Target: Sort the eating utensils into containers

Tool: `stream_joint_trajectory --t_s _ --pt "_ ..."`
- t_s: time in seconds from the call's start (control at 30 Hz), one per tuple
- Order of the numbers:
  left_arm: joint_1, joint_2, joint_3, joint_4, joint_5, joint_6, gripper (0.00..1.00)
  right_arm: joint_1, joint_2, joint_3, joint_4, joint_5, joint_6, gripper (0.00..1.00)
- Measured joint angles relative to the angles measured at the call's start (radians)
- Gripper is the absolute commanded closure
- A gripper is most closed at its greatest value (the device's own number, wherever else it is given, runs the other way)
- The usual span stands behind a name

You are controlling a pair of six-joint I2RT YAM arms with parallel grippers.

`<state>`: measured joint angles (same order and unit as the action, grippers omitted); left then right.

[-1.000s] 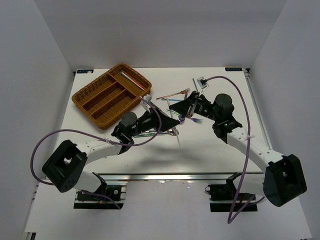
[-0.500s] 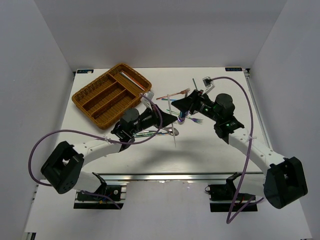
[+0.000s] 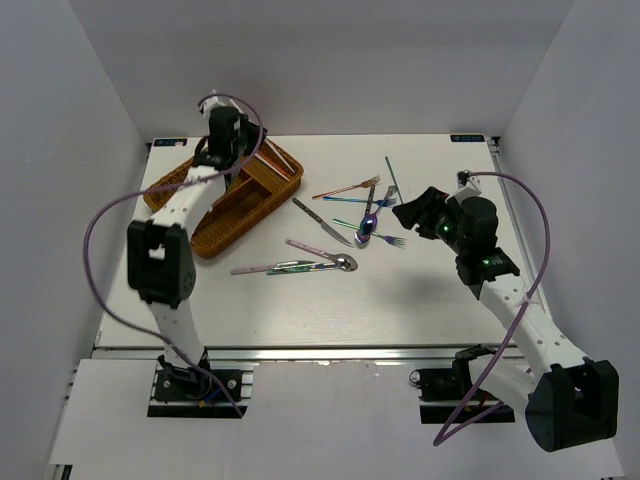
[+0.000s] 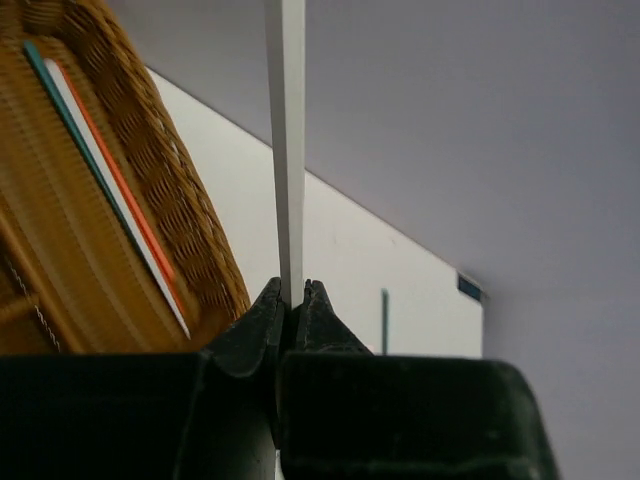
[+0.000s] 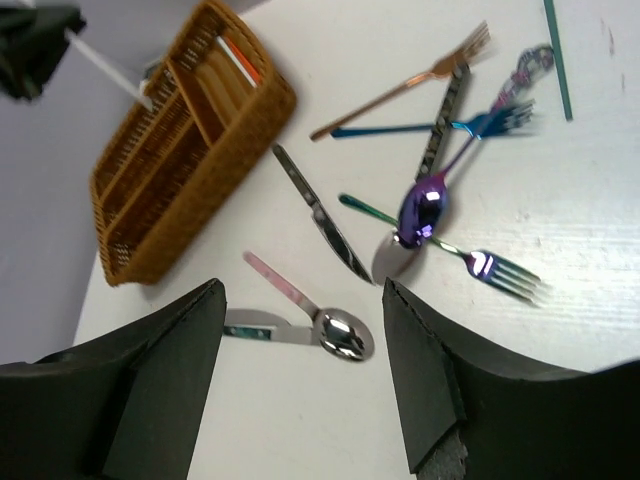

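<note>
My left gripper [image 4: 293, 290] is shut on a white chopstick [image 4: 290, 150] that sticks up from its tips, above the far end of the brown wicker tray [image 4: 170, 190]. In the tray's end compartment lie red-orange, white and teal chopsticks [image 4: 120, 205]. From above, the left gripper [image 3: 225, 160] hangs over the tray [image 3: 215, 228]. My right gripper [image 5: 301, 285] is open and empty, raised over the loose utensils. Among these are a pink-handled spoon [image 5: 340, 335], a knife [image 5: 320, 212], a purple spoon [image 5: 425, 210] and a rose-gold fork [image 5: 400, 85].
A green chopstick [image 3: 393, 178] lies at the back right of the utensil cluster. A blue fork [image 5: 480, 125] and a green-handled fork [image 5: 480, 265] lie among the others. White walls close in the table at the left, right and back.
The white chopstick passed from the right gripper to the left. The left arm then swung from mid-table back to the tray. The right gripper opened and drew back to the right.
</note>
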<state>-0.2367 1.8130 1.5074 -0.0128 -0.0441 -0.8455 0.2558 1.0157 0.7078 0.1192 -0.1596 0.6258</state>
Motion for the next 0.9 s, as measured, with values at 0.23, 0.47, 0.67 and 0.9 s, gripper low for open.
stream_joint_trajectory --t_s 0.23,0.47,0.67,0.9 --pt "0.074 0.48 0.597 -0.272 -0.077 -0.011 0.77 -0.013 -0.011 -0.037 -0.058 0.0 -0.046 0.31" --pt "0.106 0.595 0.62 -0.346 -0.068 -0.056 0.28 -0.022 -0.013 -0.037 -0.069 0.0 -0.093 0.3" --pt "0.113 0.57 0.56 -0.332 -0.071 -0.054 0.02 -0.027 0.113 0.013 -0.067 -0.003 -0.144 0.31" --pt "0.111 0.292 0.451 -0.356 -0.047 0.033 0.02 -0.026 0.563 0.351 -0.128 0.038 -0.278 0.41"
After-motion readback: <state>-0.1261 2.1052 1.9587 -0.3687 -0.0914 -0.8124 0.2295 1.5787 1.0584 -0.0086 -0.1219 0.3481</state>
